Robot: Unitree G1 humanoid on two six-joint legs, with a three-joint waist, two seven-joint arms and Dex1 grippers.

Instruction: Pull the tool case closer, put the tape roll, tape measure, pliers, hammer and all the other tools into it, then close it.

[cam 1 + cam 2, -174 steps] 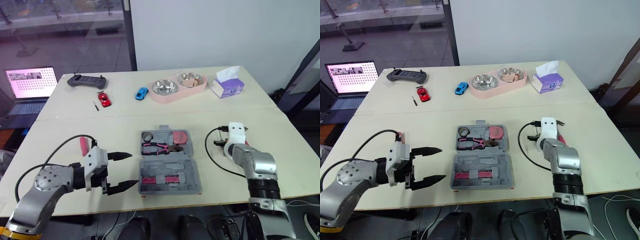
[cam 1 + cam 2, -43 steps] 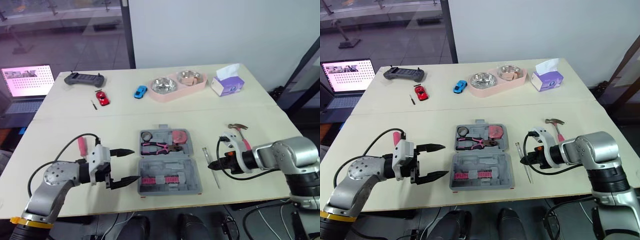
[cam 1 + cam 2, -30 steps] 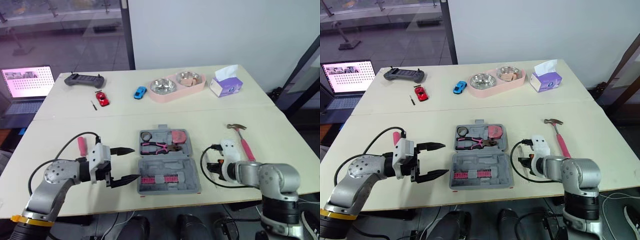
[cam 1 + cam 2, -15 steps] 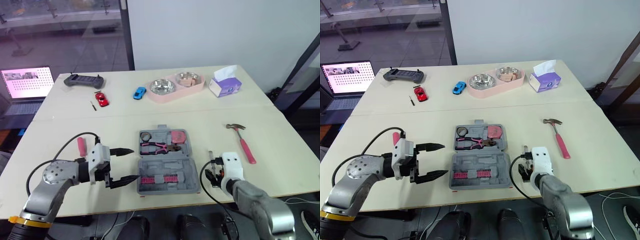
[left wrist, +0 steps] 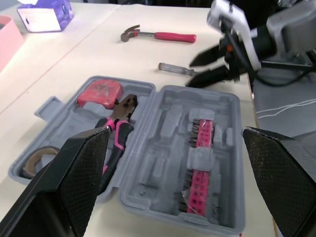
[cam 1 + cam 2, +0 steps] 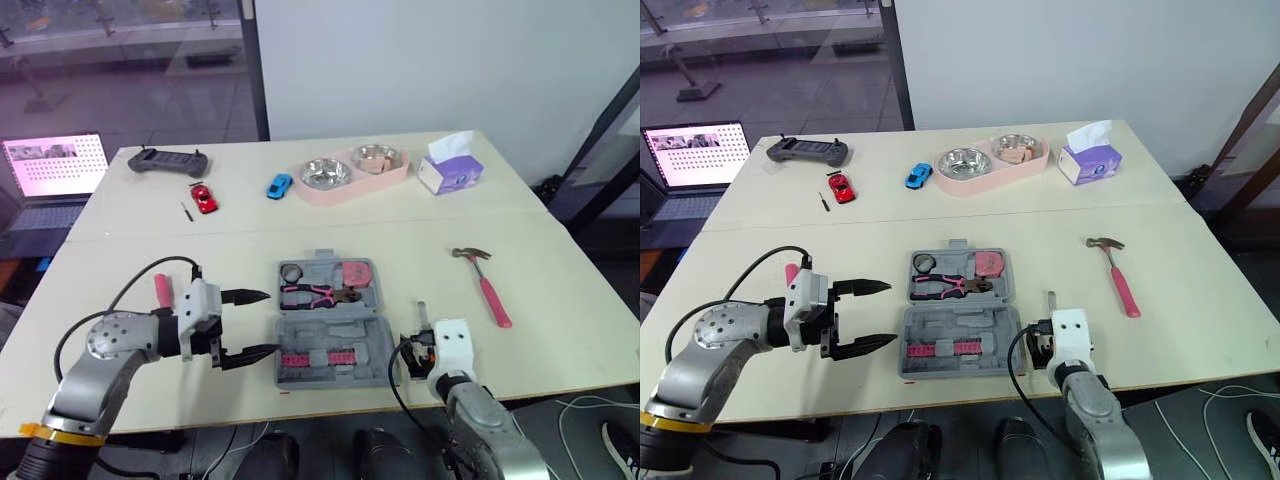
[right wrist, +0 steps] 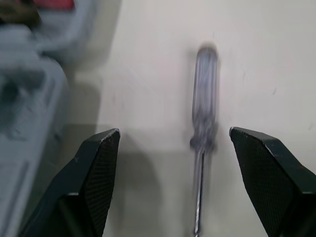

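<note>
The tool case (image 6: 338,335) lies open in the middle of the desk (image 6: 560,260), near the robot's edge, so both arms can reach it without stretching. Its far half already holds the tape roll (image 6: 293,272), the pliers (image 6: 315,293) and the tape measure (image 6: 358,273), and the near half carries a strip of pink bits (image 5: 200,148). The screwdriver (image 7: 205,98) with the clear handle lies on the desk just beside the case, at 3 o'clock of it. The right pincer (image 7: 175,130) is released, with its 2 fingers wide apart, and looks along the tool; the handle lies between the fingers but nearer one of them. I judge that it is lining up for a grasp. Because the shaft is thin and flat on the desk, the fingers must come low and centre on the handle, or it may roll away. The left pincer (image 6: 270,322) is also released and grasps nothing. It hovers at 9 o'clock of the case, probably ready to steady it. The hammer (image 6: 485,285) waits well apart at 2 o'clock, and a pink-handled tool (image 6: 162,290) lies behind the left arm – both not yet packed.
</note>
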